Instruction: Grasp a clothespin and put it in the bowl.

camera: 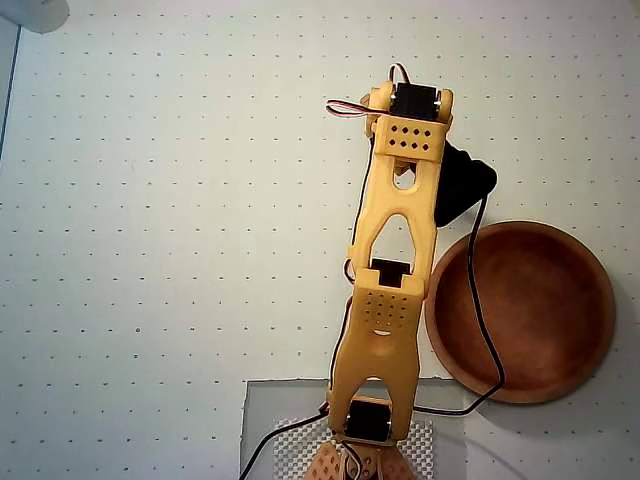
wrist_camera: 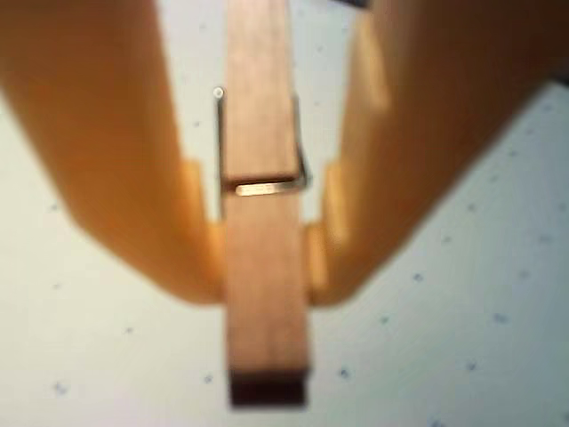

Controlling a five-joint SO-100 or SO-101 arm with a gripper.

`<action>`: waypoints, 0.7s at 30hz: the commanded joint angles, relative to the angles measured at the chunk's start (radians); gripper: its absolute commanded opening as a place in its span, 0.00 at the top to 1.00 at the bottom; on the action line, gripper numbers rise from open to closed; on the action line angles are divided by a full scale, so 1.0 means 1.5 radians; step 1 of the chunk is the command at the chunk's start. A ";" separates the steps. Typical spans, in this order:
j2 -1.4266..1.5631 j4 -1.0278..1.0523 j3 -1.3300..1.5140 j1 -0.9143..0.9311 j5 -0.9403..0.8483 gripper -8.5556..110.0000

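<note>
In the wrist view, the light-tan wooden clothespin [wrist_camera: 263,178] with its metal coil runs lengthways between my two orange fingers [wrist_camera: 107,160]. My gripper [wrist_camera: 265,271] is closed against its sides just below the coil, and its lower end sticks out past the fingertips over the dotted white mat. In the overhead view the orange arm [camera: 395,250] reaches up the picture and hides the gripper and the clothespin beneath its wrist. The reddish-brown wooden bowl [camera: 575,330] sits to the right of the arm near its base. No clothespin shows in the bowl.
A white dotted mat [camera: 170,220] covers the table. A black cable [camera: 490,340] crosses the bowl's left part. The arm's base stands on a grey plate [camera: 270,420] at the bottom edge. A black camera housing [camera: 465,185] sticks out at the wrist.
</note>
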 commanded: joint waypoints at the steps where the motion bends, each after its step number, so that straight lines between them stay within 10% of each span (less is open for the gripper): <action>1: 0.139 0.021 0.000 0.010 0.052 0.96; 21: 0.325 0.021 0.053 0.115 0.526 0.96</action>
